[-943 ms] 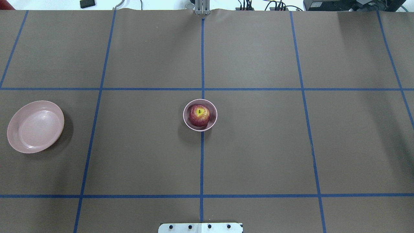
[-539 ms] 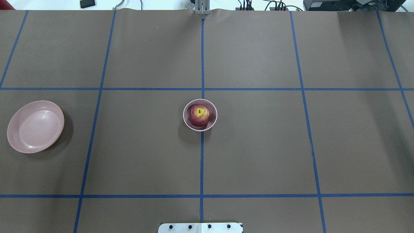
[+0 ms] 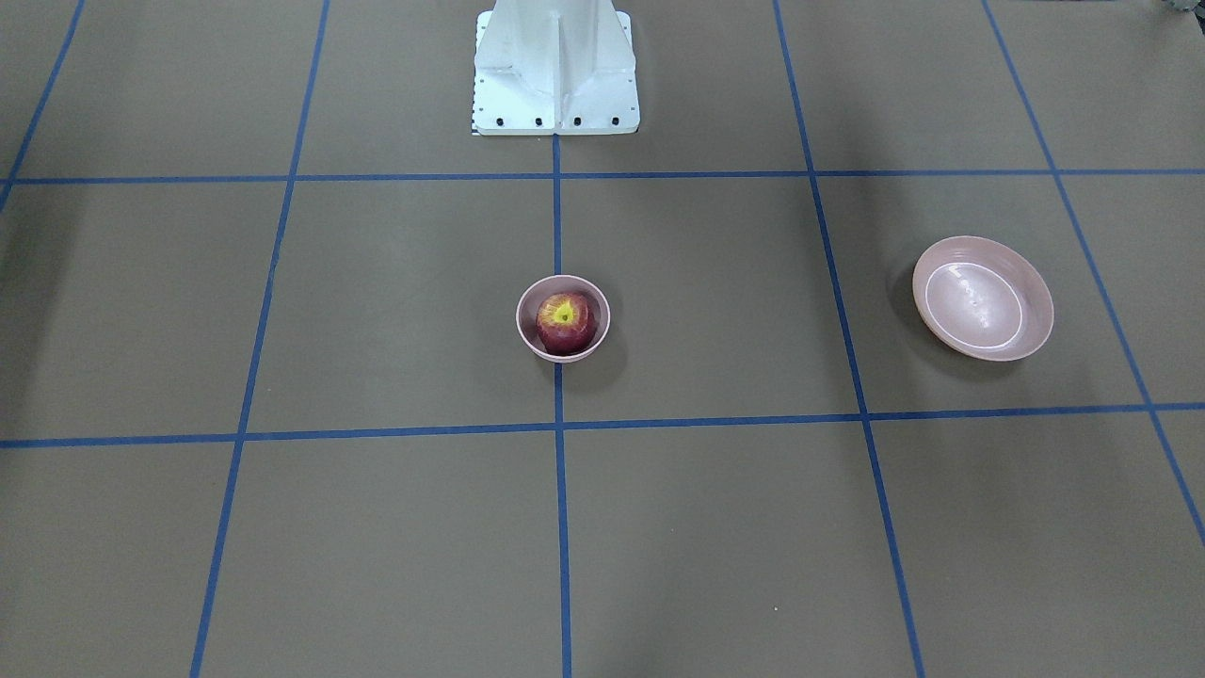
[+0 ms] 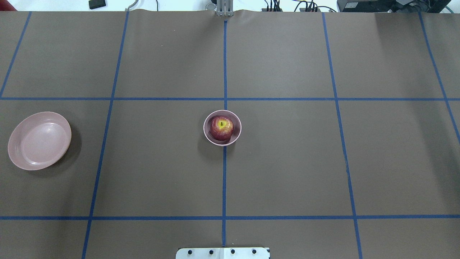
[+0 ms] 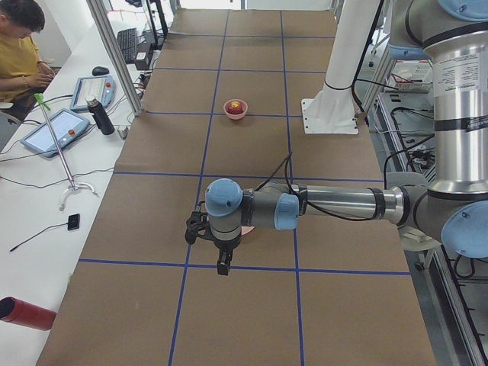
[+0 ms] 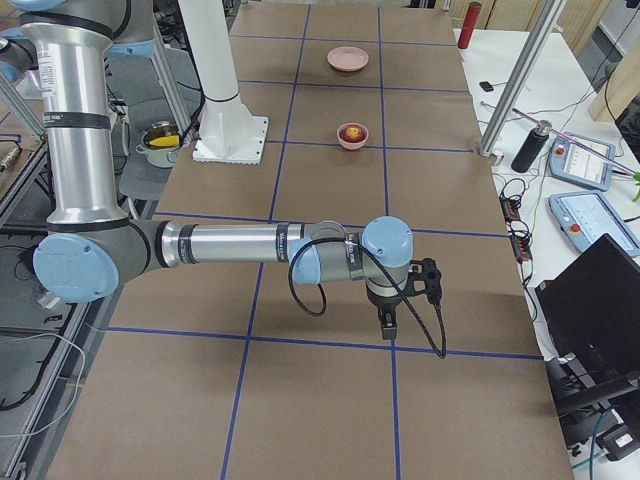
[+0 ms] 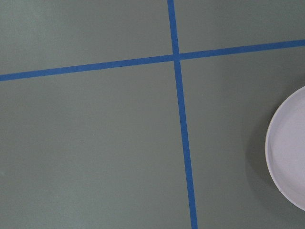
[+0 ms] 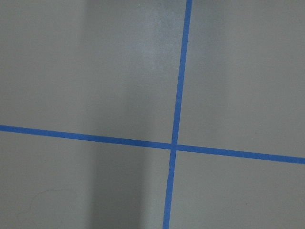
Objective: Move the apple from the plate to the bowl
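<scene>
Brown paper table [image 4: 287,162], gridded in blue tape, carries everything. On it the apple [image 4: 221,128] sits stem-up in the bowl [image 4: 237,135], well apart from both grippers. It has not shifted across the overhead views, so the task looks done. The plate [image 4: 39,141] lies bare near the left gripper [image 5: 223,264]; the right gripper [image 6: 388,322] hangs far off. Whether either's jaws are released or clenched, I cannot tell.

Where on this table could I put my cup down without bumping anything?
The brown mat is bare between the plate and the bowl holding the apple, and from the bowl to the opposite end. Nowhere is crowded, but the left arm hangs beside the plate and the right arm over that opposite end.
</scene>
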